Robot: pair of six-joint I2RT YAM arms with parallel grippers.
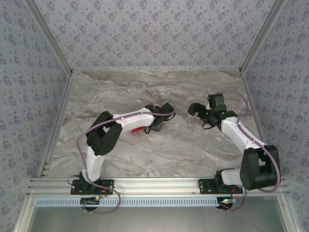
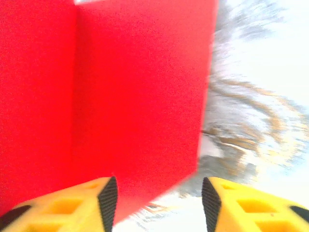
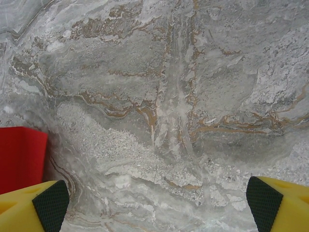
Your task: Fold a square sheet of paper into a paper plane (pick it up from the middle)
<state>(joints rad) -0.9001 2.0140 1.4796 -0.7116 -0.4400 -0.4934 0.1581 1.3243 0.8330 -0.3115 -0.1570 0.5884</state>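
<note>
Left claw (image 2: 159,205) was recorded with jaws parted, the creased red paper (image 2: 135,96) lying just ahead of it. Right claw (image 3: 157,208) was held wide open over the marble surface (image 3: 169,96).

- Grey marble desk (image 1: 120,87): the red folded square sheet of paper (image 1: 139,129) lies on it near the centre, partly beneath the left arm.
- Left claw (image 2: 159,198): sheet ahead and to its left, bare desk to its right.
- Right claw (image 3: 157,203): over bare desk, with the sheet's corner at its left.
</note>
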